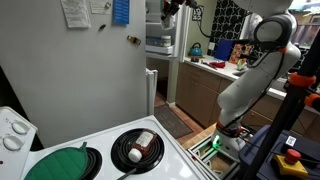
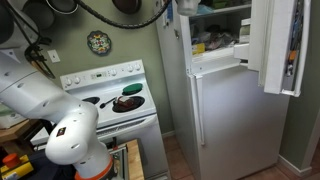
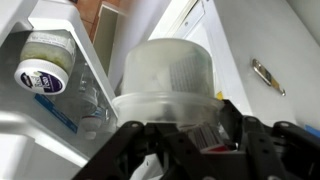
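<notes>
Bracketing a plastic tub at the open freezer

Translucent and lidded, the plastic tub is up at the mouth of the freezer compartment, high on the refrigerator. The gripper has its dark fingers half spread, one on each side of the tub's base; they squeeze it. Left of the tub, a jar with a blue-and-white lid sits in a door shelf. The freezer door hangs wide open. By my judgement the reach is made; whether the tub rests on a shelf is hidden. Far below stands the stove.
</notes>
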Tool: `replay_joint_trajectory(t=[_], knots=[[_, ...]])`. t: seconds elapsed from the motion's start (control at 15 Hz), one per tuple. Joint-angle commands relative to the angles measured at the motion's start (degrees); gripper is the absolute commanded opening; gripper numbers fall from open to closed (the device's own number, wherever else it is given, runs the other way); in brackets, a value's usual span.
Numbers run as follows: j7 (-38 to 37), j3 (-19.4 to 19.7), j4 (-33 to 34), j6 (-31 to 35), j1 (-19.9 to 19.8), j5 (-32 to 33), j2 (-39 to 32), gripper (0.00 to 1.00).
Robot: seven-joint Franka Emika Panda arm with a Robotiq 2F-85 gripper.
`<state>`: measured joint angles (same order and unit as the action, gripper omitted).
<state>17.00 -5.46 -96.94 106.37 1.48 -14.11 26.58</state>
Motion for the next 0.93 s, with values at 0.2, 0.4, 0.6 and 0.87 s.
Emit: replay_joint_trajectory(t=[0.2,0.4,0.6,0.87], knots=[[-0.6,1.8,-4.0,0.0,3.6,2.7,2.2,0.51],[-0.6,1.9,-4.2,0.0,3.7,2.8,2.4,0.51],[-0.6,1.9,-4.2,0.0,3.7,2.8,2.4,0.51],[1.2,1.3,-5.6,-1.4,5.8,1.2,3.0,0.26]])
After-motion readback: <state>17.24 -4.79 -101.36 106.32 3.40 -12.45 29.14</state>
